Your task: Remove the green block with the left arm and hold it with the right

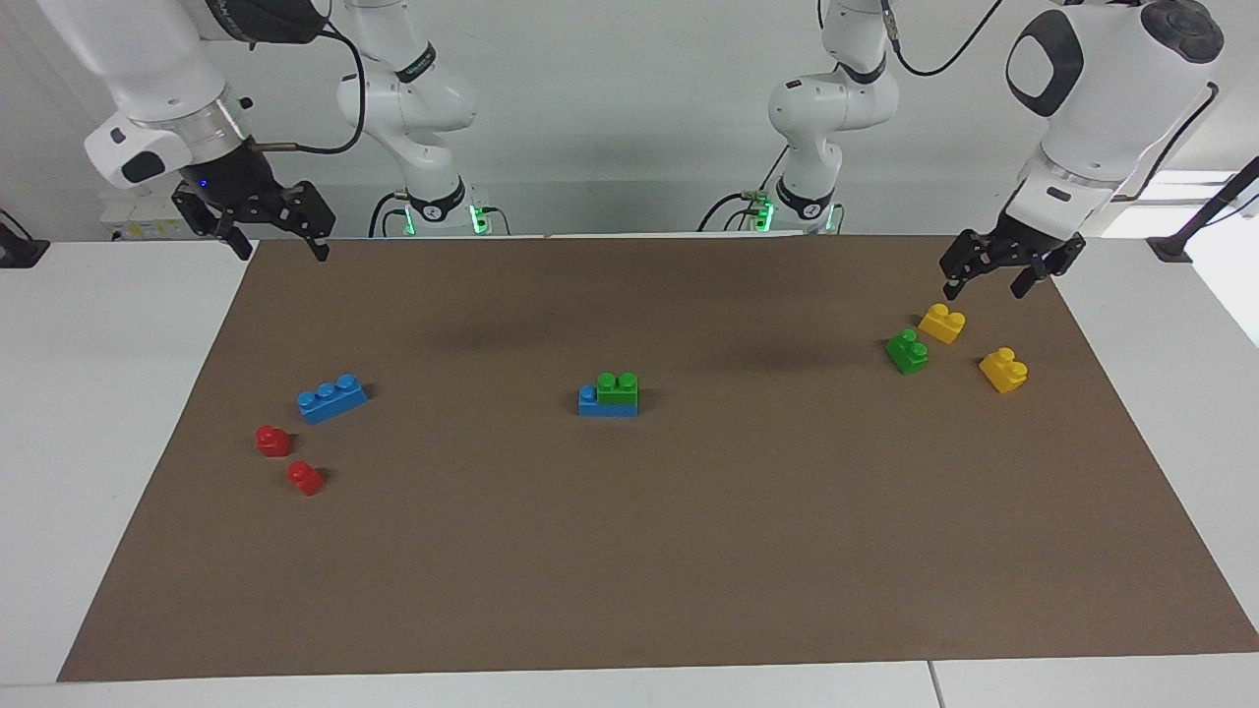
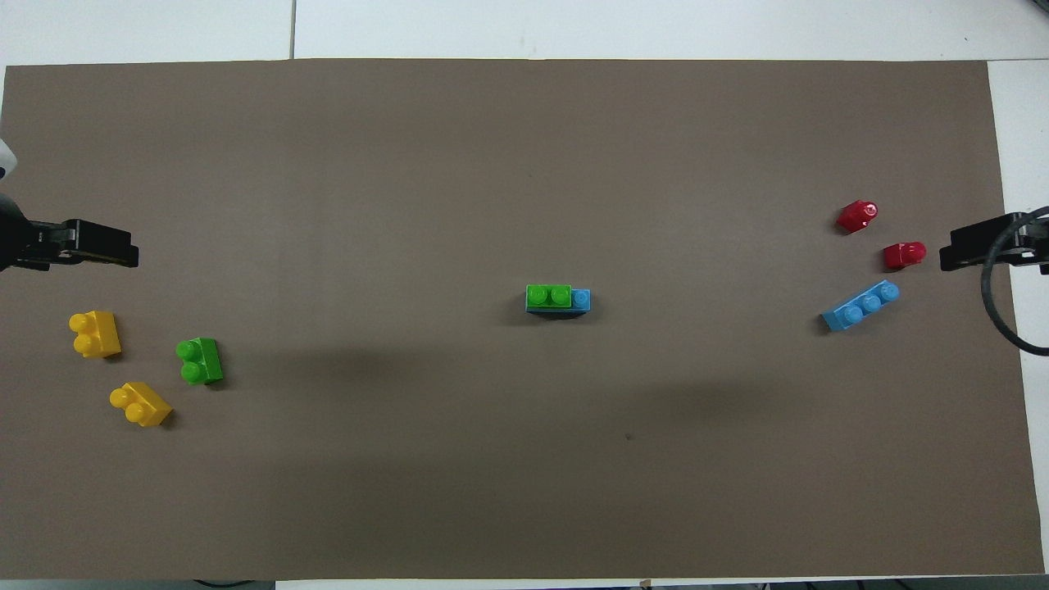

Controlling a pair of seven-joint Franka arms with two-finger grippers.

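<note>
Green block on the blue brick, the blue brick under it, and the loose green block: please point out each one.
Stacked green block (image 1: pixel 618 389): facing view, its front face.
Blue brick (image 1: pixel 607 406): facing view, its front face under the green.
Loose green block (image 2: pixel 200 361): overhead view, its top.

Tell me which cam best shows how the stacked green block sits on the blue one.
Facing view: the green block shows side-on, stacked on the blue brick, one blue stud left bare. Overhead view shows its two studs from above but flattens the height, so the stacking is harder to read.
</note>
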